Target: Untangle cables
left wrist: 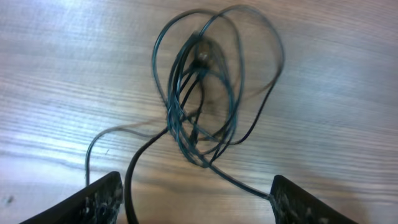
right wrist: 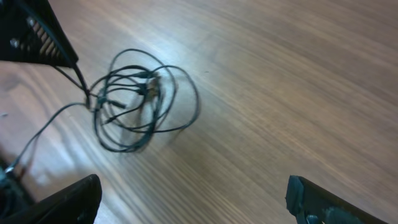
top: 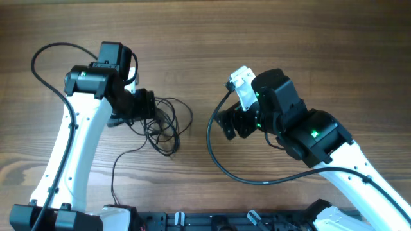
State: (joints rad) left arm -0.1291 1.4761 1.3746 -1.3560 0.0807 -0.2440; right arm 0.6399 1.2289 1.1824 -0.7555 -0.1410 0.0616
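Wood table [top: 308, 38]: left gripper [left wrist: 196, 186] spread just beside cables [top: 164, 125], should pinch them next; right gripper spread.

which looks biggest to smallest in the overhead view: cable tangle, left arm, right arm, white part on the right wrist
1. left arm and right arm: about alike, not ranked
2. cable tangle
3. white part on the right wrist
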